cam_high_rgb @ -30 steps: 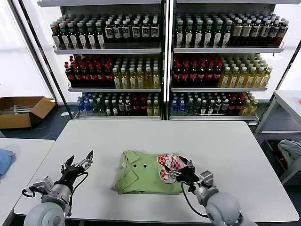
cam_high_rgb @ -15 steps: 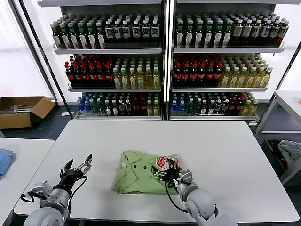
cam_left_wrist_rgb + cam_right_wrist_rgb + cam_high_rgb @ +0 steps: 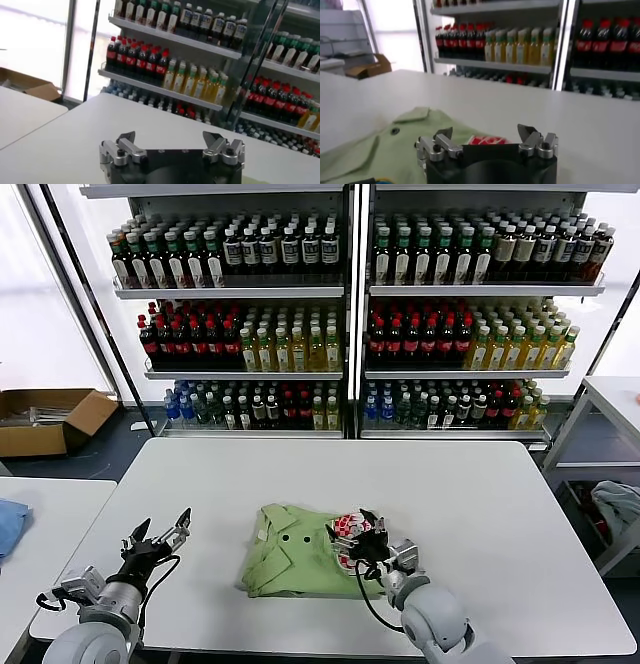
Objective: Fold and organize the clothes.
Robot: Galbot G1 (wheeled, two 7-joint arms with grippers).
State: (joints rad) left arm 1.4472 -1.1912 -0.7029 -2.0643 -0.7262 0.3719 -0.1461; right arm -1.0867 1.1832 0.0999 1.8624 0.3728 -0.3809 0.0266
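Observation:
The light green polo shirt [image 3: 295, 559] lies folded on the white table [image 3: 450, 494], collar and dark buttons toward the left, its red-and-white checkered logo [image 3: 350, 529] at the right. My right gripper [image 3: 355, 534] is open and empty, hovering over the shirt's right part at the logo. In the right wrist view the shirt [image 3: 385, 147] and logo [image 3: 487, 140] lie just beyond the spread fingertips [image 3: 485, 134]. My left gripper [image 3: 160, 531] is open and empty above bare table, left of the shirt; its wrist view shows table and bottle shelves past the gripper [image 3: 169, 137].
Shelves of bottles [image 3: 350, 324] stand behind the table. A side table with blue cloth [image 3: 8, 524] is at the left, a cardboard box [image 3: 45, 419] on the floor beyond it. Another table and a grey-white cloth [image 3: 615, 504] are at the right.
My right gripper moved left from the shirt's right edge onto the logo area, and the shirt's right edge shifted slightly. My left gripper drew back a little toward the front left.

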